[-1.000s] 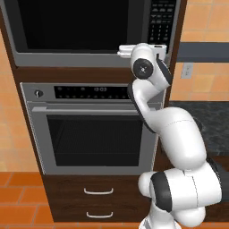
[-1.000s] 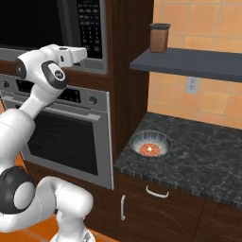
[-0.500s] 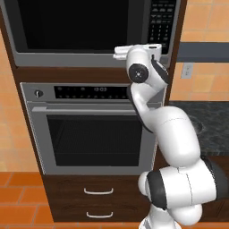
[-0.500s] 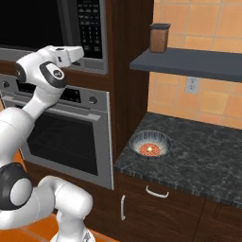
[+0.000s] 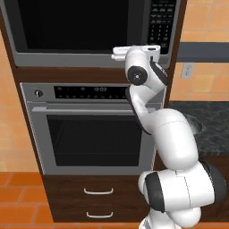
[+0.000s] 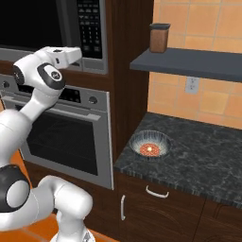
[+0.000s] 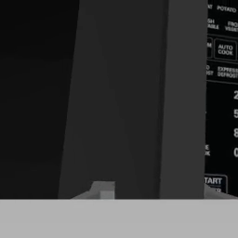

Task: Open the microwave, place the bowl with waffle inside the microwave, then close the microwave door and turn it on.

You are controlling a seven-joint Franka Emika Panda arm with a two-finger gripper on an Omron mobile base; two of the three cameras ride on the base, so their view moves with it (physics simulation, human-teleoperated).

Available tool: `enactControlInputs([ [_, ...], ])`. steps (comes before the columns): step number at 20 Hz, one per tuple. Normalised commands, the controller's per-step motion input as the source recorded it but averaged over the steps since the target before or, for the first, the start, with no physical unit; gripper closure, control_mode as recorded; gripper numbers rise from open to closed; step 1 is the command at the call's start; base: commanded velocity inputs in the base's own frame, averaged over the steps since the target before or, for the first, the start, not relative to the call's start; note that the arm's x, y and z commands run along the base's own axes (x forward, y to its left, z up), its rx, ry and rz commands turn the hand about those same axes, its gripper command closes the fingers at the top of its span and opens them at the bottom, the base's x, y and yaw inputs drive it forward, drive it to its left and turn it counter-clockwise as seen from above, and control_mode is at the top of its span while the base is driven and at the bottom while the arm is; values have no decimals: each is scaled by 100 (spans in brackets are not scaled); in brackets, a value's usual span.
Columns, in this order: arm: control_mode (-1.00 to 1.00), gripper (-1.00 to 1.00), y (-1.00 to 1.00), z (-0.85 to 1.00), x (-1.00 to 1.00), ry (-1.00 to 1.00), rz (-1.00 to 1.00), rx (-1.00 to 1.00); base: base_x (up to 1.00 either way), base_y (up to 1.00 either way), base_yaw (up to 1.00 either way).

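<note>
A dark speckled stone tabletop [image 6: 208, 156] runs to the right of a tall brown cabinet column, under an orange tiled wall with a white outlet [image 6: 191, 84] and a grey shelf [image 6: 189, 64] that carries a brown lidded jar [image 6: 159, 38]. On the tabletop, near its left edge, stands the bowl [image 6: 150, 144] with the waffle [image 6: 149, 149] as a reddish patch inside it. The floor is orange tile.

Built into the column, the microwave [image 5: 89, 27] sits above a silver oven [image 5: 89, 129], with two drawers below that. The microwave door [image 5: 76, 24] is flush with the front, shut. The white arm reaches up so that the tool [image 5: 134, 51] is at the microwave's lower edge, just left of the keypad [image 5: 160, 22].

In the hand view the door's vertical handle bar [image 7: 181, 97] stands close ahead, keypad labels to its right cut off by the frame edge. One fingertip [image 7: 103, 189] barely rises at the bottom; whether the tool is released or clenched cannot be told. The microwave's top is cropped out of both base views.
</note>
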Motion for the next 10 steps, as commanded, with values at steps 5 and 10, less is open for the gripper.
enactControlInputs([
  [5, -100, 100, 96, -40, 0, 5, 0, 8, 0, 0, 0],
  [10, -100, 100, 100, -41, -26, 7, 0, 6, 0, 0, 0],
])
